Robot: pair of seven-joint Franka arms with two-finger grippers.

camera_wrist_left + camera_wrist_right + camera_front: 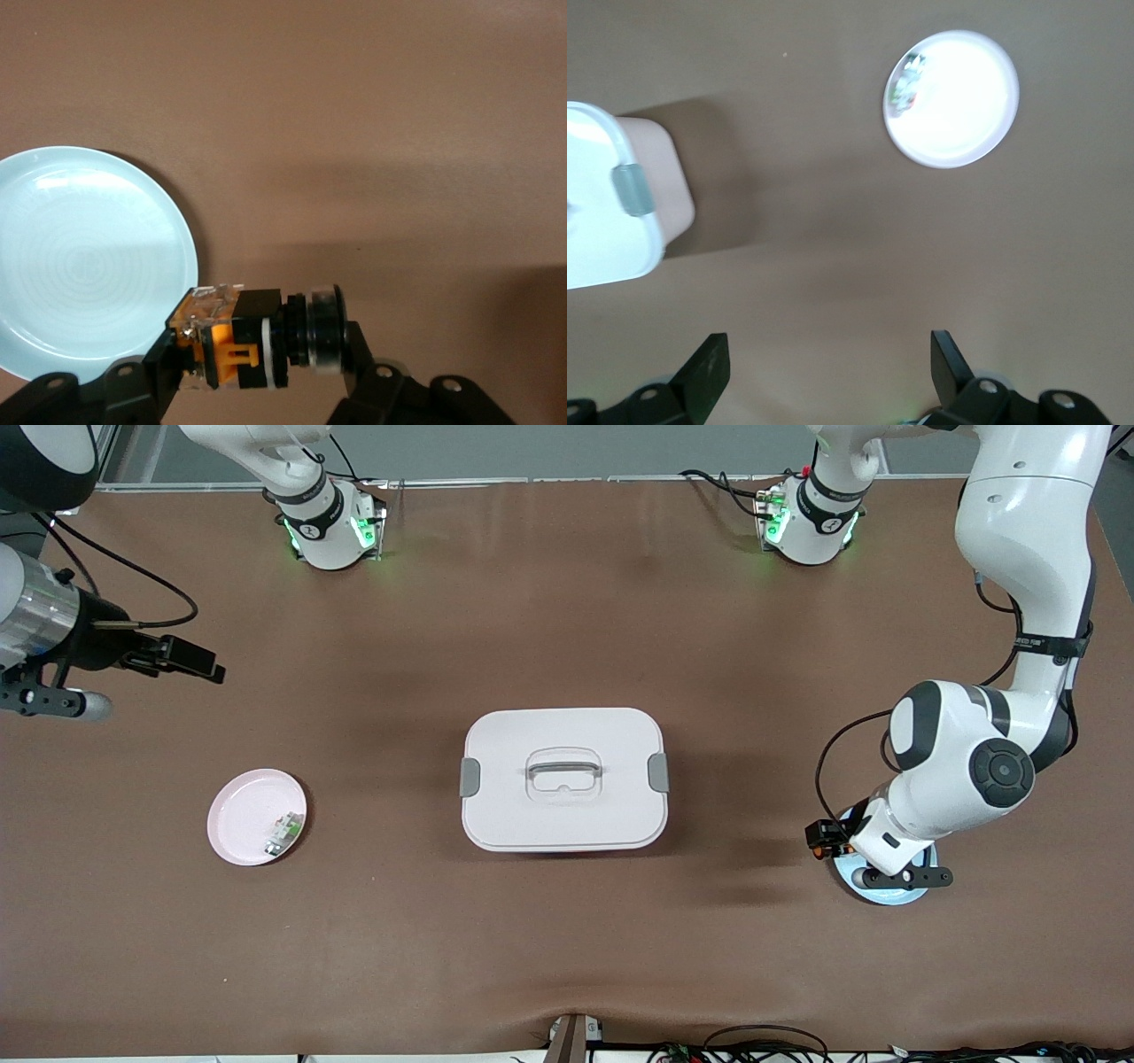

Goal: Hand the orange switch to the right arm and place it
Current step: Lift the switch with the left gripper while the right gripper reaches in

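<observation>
Lidded white box (563, 779) mid-table between pink plate (256, 816) with small part (285, 832) and pale blue plate (886, 890).

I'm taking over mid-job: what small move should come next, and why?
Probably lift the left hand and carry the orange switch toward the middle of the table. It is shut on the switch beside the blue plate, while the right hand waits open, high at its own end.

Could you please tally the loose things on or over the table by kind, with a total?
Plates: 2, a pink plate and a light blue plate
Lidded boxes: 1, the white box
Switches: 1, the orange switch, gripped in the left pincer
Small parts: 1, a white-and-green part on the pink plate
Total: 5
</observation>
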